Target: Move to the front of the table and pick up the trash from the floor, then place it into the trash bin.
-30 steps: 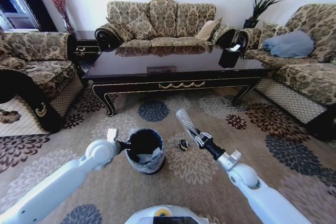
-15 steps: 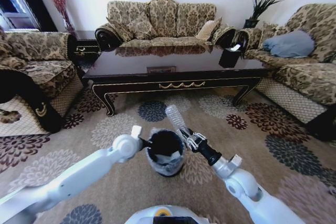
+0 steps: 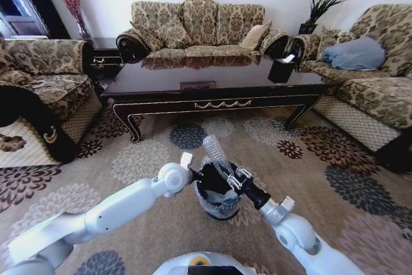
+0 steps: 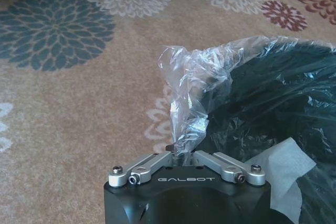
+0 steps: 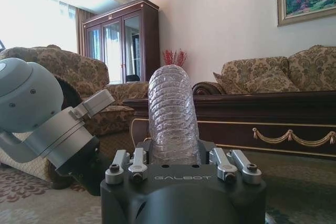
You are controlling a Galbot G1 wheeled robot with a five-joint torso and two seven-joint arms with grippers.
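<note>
Beige floor [image 3: 335, 178] with round floral medallions runs from my base up to the table [image 3: 212, 85], a long dark glossy tabletop with gold scroll trim standing well ahead of both claws. Patterned sofas [image 3: 199, 24] ring that table on three sides.

Left claw [image 3: 193, 175]: I read it as clamped on the rim of the trash bin [image 3: 219, 201]. In the left wrist view the claw [image 4: 185, 148] has its fingers drawn together on a pinched fold of the translucent liner [image 4: 191, 85], with the bin's black interior [image 4: 273, 108] just beyond the fingertips. A white tissue [image 4: 283, 174] lies inside the bin, close beside this claw.

Right claw [image 3: 230, 173]: clamped on the clear plastic bottle [image 3: 214, 151]. In the right wrist view the bottle [image 5: 172, 114] stands up from between the claw's fingers [image 5: 178, 163], gripped at its lower end, ribbed body rising straight beyond the fingertips. From the head view the bottle tilts up and away from this claw, and the claw sits directly over the bin's opening.

Both claws meet at the bin: left on the rim nearest it, right just above the opposite side. The left arm's wrist joint [image 5: 31, 98] appears close beside the right claw.
</note>
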